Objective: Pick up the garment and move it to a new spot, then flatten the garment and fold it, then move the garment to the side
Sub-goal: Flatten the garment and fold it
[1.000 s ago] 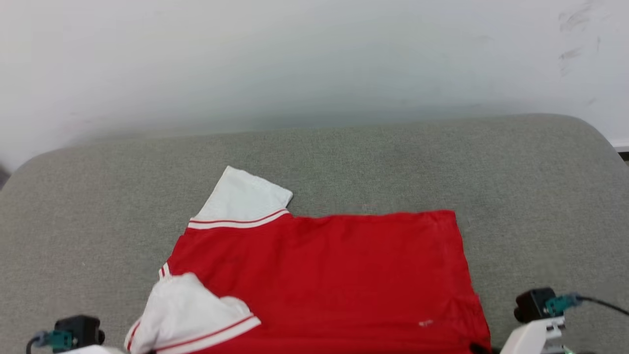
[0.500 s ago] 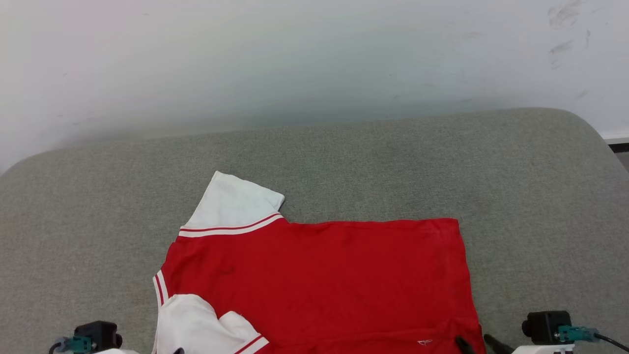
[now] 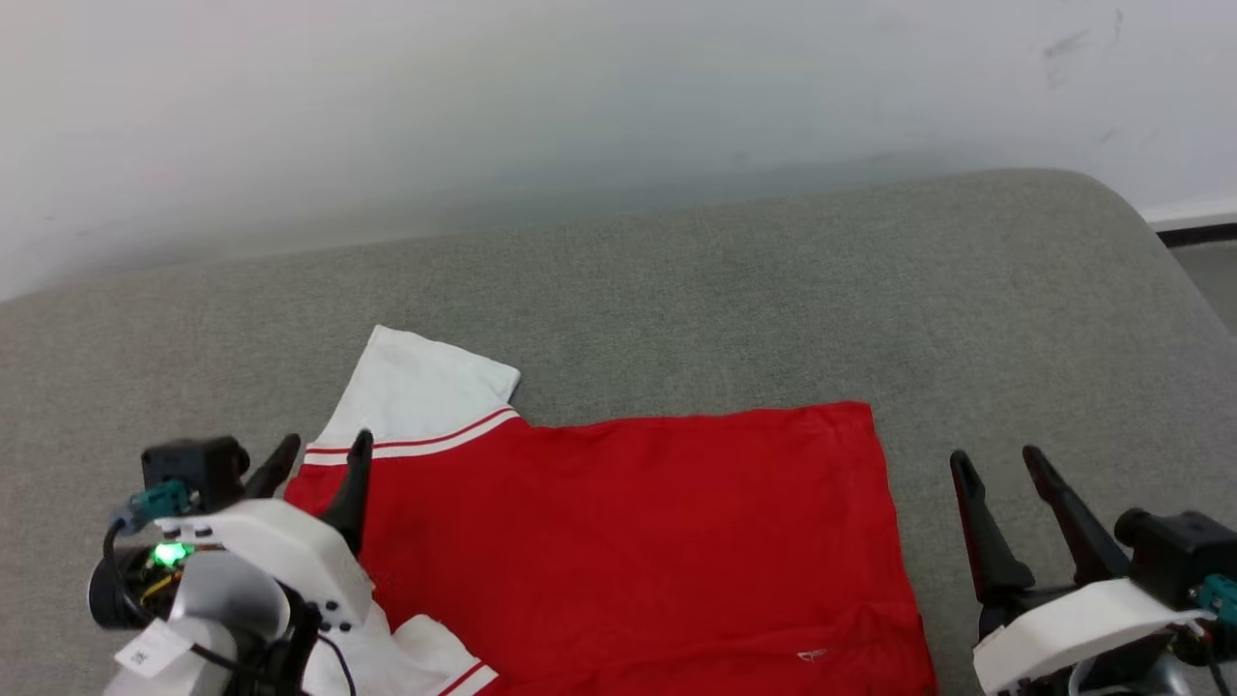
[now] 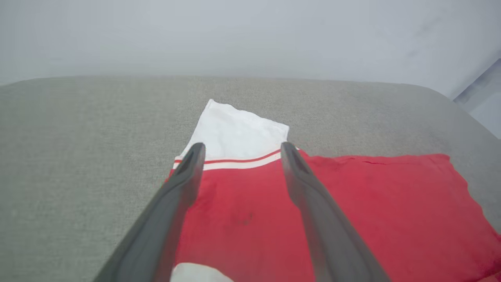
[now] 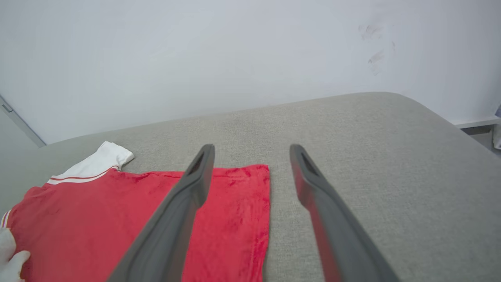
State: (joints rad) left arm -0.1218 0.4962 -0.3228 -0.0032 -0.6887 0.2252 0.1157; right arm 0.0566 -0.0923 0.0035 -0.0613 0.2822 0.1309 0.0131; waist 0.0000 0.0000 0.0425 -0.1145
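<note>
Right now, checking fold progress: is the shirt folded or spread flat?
Partly folded: on the garment, the near sleeve lies over the red body; far sleeve sticks out.

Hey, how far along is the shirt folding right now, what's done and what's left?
Done: the garment lies spread fairly flat on the grey cushion, near sleeve turned in over the red. In hand: nothing; the left gripper over the shoulder end and the right gripper beside the hem are both open. Left: the far sleeve sticks out, so more folding, then moving it aside.
</note>
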